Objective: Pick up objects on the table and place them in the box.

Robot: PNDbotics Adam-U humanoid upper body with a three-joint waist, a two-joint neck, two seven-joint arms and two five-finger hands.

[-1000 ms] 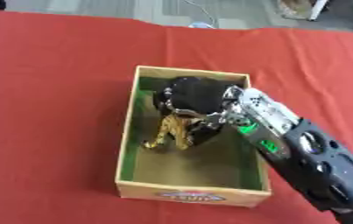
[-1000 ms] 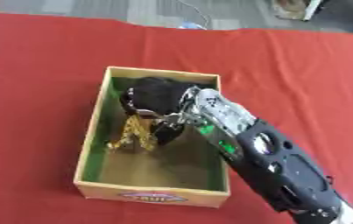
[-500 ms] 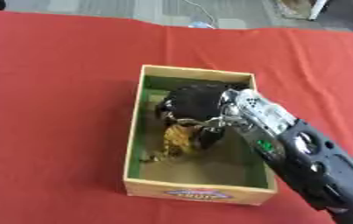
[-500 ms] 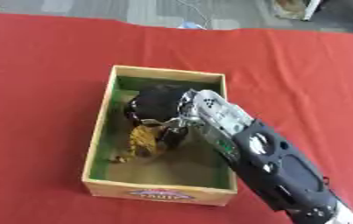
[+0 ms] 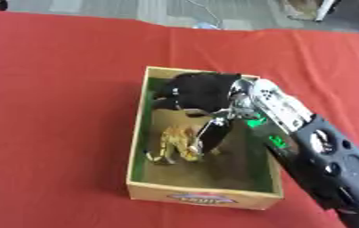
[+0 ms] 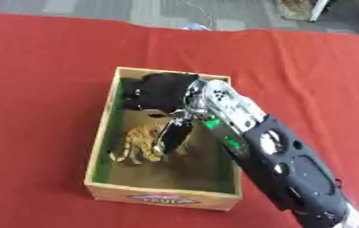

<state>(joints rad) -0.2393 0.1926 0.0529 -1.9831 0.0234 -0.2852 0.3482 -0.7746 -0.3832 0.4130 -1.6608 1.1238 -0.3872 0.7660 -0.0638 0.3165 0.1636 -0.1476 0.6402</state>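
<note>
- Table cover (image 5: 57,89) — plain red, filling most of both views.
- Box (image 5: 201,198) — pale tan wood outside, with a small red, white and blue label on the near wall; its inner walls are green and its floor is brown.
- Toy tiger (image 6: 139,144) — yellow-orange with dark stripes.
- Right hand (image 5: 201,91) — black at the palm and fingers, with silver links showing.
- Right arm (image 6: 291,171) — silver at the wrist, black further back, with small green marks on its side.
- Floor beyond the table (image 5: 135,9) — grey.
</note>
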